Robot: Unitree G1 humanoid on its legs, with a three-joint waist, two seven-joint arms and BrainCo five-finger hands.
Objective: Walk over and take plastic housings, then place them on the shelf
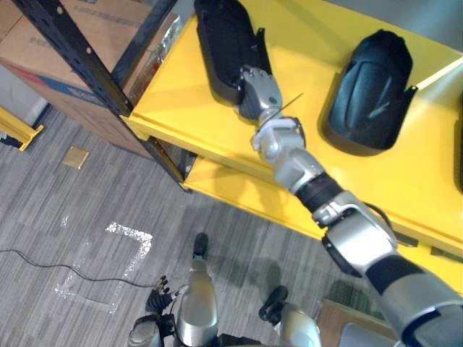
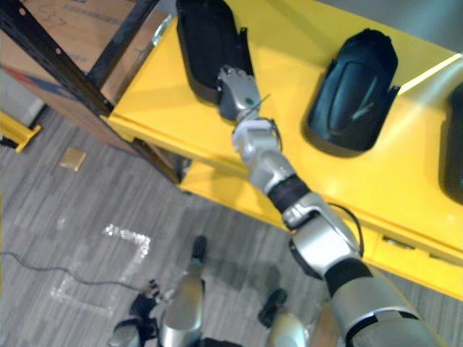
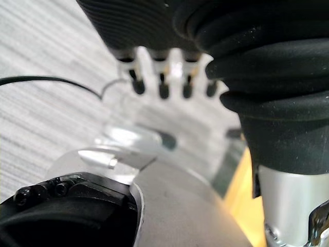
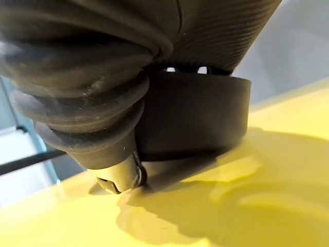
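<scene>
A long black plastic housing (image 1: 226, 40) lies on the yellow shelf (image 1: 181, 94) near its left end. My right hand (image 1: 259, 88) reaches up to the housing's near end and is shut on it, fingers over the top edge and thumb (image 4: 121, 177) low by the shelf surface. The housing's black wall (image 4: 195, 116) sits right under the hand. A second, rounder black housing (image 1: 370, 87) rests further right on the same shelf, and the edge of a third (image 2: 452, 144) shows at the far right. My left hand (image 3: 169, 77) hangs low over the floor, fingers relaxed and empty.
A black slotted upright (image 1: 87, 61) and a diagonal brace frame the shelf's left corner. Cardboard boxes (image 1: 65, 43) stand behind it. A lower yellow shelf (image 1: 231, 184) juts out beneath. On the grey carpet are a tan square (image 1: 75, 157), white tape marks (image 1: 108, 260) and a yellow rail (image 1: 18, 130).
</scene>
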